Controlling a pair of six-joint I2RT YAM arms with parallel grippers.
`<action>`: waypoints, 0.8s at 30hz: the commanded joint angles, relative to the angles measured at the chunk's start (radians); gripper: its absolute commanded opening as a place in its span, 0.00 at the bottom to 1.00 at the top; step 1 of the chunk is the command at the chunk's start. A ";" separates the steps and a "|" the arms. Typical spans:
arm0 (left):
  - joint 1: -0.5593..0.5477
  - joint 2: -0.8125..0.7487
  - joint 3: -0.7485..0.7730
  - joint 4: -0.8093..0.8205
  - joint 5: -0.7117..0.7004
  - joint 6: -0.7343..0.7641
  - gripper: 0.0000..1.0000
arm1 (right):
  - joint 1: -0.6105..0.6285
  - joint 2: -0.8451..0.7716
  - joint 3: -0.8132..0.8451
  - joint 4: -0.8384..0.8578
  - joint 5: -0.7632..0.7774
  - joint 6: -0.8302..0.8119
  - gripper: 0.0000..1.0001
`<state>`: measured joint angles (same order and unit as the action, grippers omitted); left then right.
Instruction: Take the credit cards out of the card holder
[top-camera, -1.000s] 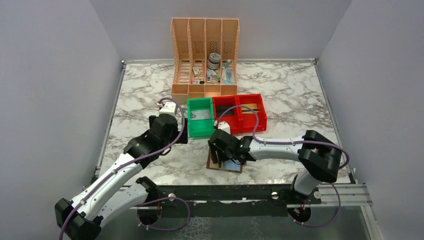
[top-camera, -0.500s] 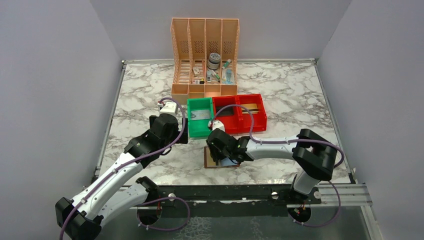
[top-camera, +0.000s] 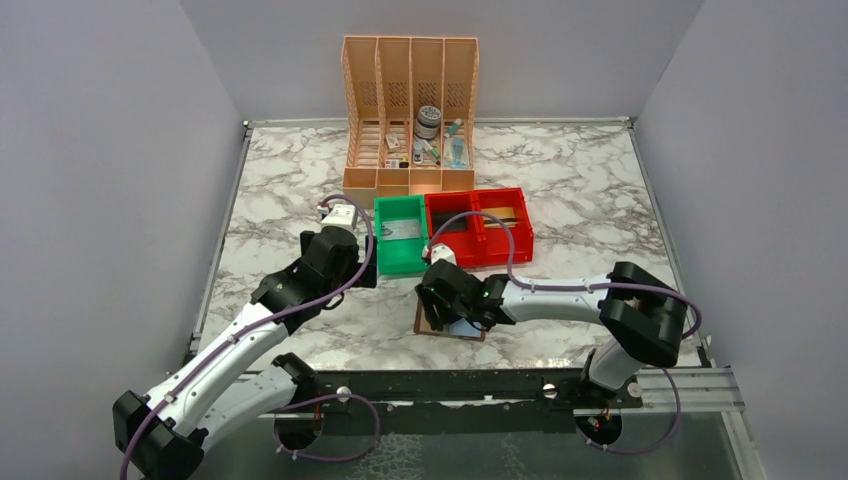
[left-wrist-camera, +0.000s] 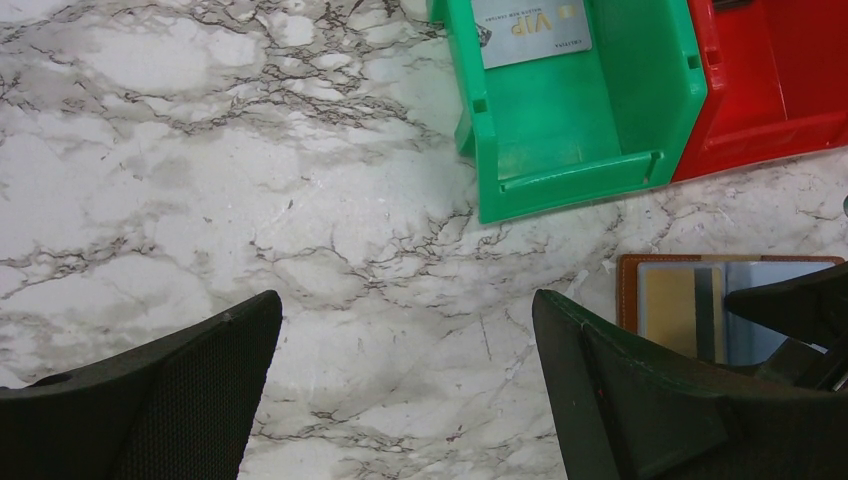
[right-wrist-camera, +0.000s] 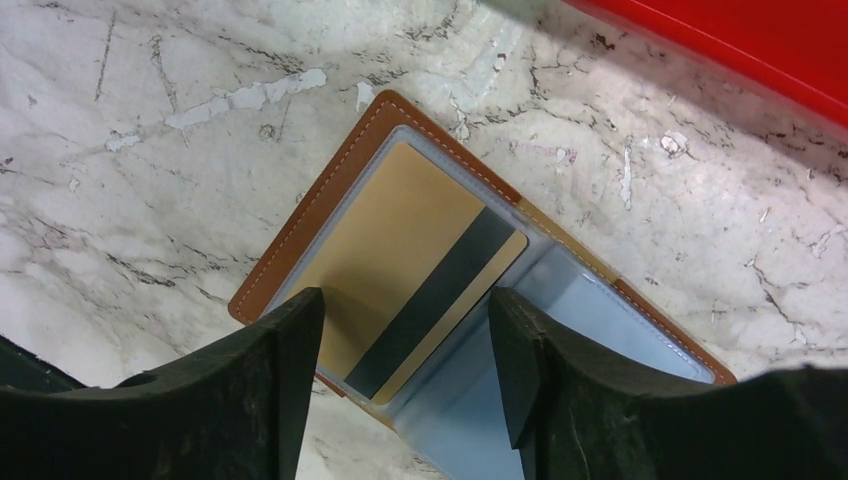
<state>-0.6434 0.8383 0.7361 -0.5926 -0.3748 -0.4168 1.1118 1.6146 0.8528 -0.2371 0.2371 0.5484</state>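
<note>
Marbled white-and-grey tabletop spreads under me, with grey walls behind. Near its front edge lies the small brown leather bifold card holder, opened flat, its inside facing up. A gold plastic card with a black magnetic stripe sits in a clear pocket, and a pale blue card is beside it in the other half.

My right gripper hangs just above the holder, jaws parted and gripping nothing, one finger to each side of the gold card's near end. I cannot tell whether the tips touch the leather. My left gripper hovers over bare marble with its jaws wide apart, near the green plastic bin, where a silver card already lies.

I judge the gold card's removal to be the step in hand. It is thin and flat in its sleeve, so next I should catch its exposed edge and slide it along the pocket. My left could pin the holder down.
</note>
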 joint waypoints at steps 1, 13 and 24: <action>0.003 -0.012 -0.010 0.011 0.011 -0.005 0.99 | 0.001 -0.016 0.010 -0.028 -0.008 0.094 0.63; 0.003 -0.020 -0.041 0.114 0.361 -0.050 0.87 | -0.003 -0.081 -0.079 0.123 -0.066 0.084 0.59; -0.091 0.093 -0.253 0.510 0.636 -0.295 0.70 | -0.140 -0.304 -0.294 0.307 -0.349 0.188 0.46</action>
<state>-0.6708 0.8951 0.5114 -0.2604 0.1749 -0.6189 0.9985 1.3491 0.6312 -0.0441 0.0036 0.6743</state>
